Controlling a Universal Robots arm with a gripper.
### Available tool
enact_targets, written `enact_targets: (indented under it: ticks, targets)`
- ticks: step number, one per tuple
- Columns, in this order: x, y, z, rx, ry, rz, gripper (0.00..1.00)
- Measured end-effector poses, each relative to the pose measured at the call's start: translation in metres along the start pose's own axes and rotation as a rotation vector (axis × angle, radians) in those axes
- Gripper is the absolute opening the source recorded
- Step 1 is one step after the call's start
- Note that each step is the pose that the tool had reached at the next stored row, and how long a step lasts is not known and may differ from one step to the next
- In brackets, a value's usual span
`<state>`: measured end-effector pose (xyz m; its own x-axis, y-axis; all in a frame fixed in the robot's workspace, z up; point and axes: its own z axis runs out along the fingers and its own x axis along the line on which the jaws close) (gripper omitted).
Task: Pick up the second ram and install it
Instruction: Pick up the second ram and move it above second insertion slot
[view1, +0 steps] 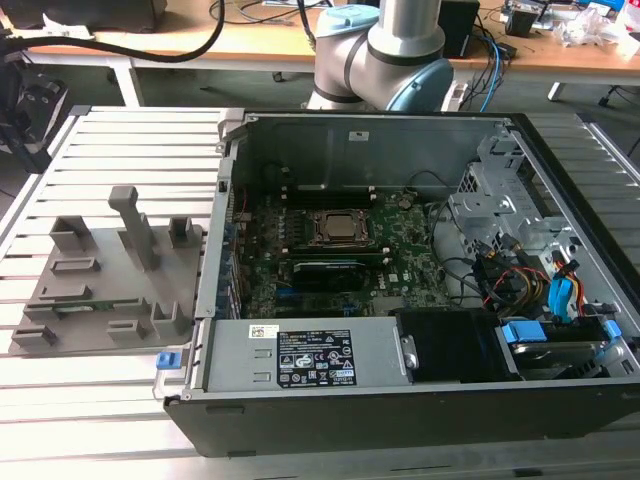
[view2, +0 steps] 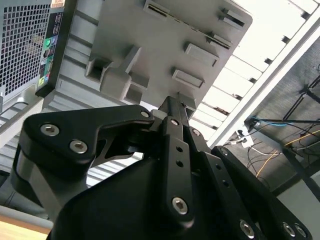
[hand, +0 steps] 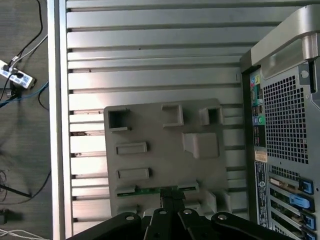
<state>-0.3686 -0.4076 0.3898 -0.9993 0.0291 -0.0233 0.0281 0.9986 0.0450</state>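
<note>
The second ram (hand: 148, 190) is a thin green stick lying in a slot near one edge of the grey fixture (hand: 165, 145). In the exterior view the second ram (view1: 85, 303) shows as a green strip at the fixture's (view1: 100, 270) front left. My gripper (hand: 169, 196) hangs well above the fixture, its tips off to one side of the stick. The black fingers are pressed together with nothing between them. In the second wrist view the gripper (view2: 175, 102) points down at the fixture (view2: 150, 45).
The open computer case (view1: 400, 130) lies at the exterior view's right, with its motherboard (view1: 400, 250) and CPU socket (view1: 340, 228) exposed. A tall post (view1: 130, 225) rises from the fixture. Both rest on a slatted metal table (view1: 130, 130). Cables (hand: 20, 75) lie on the floor beyond the table's edge.
</note>
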Motion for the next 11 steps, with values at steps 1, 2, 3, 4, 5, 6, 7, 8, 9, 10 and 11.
enact_targets:
  ticks: [1,2,3,4,5,6,7,8,9,10,11]
  targets:
    - [0.0000,0.0000,0.0000,-0.0007,0.0013,-0.030,0.11]
    - [0.0000,0.0000,0.0000,-0.0014,0.0027,-0.062,0.11]
    - [0.0000,0.0000,0.0000,-0.0025,0.0047,-0.105,0.11]
    - [0.0000,0.0000,0.0000,-0.0035,0.0067,-0.149,0.11]
    - [0.0000,0.0000,0.0000,-0.0040,0.0077,-0.171,0.11]
    - [0.0000,0.0000,0.0000,-0.0042,0.0081,-0.180,0.11]
    - [0.0000,0.0000,0.0000,-0.0045,0.0087,-0.193,0.11]
    - [0.0000,0.0000,0.0001,-0.0050,0.0094,-0.211,0.11]
    - [0.0000,0.0000,0.0000,-0.0054,0.0104,-0.230,0.11]
    - [0.0000,0.0000,0.0000,-0.0060,0.0114,-0.255,0.11]
    - [0.0000,0.0000,0.0000,-0.0066,0.0128,-0.284,0.11]
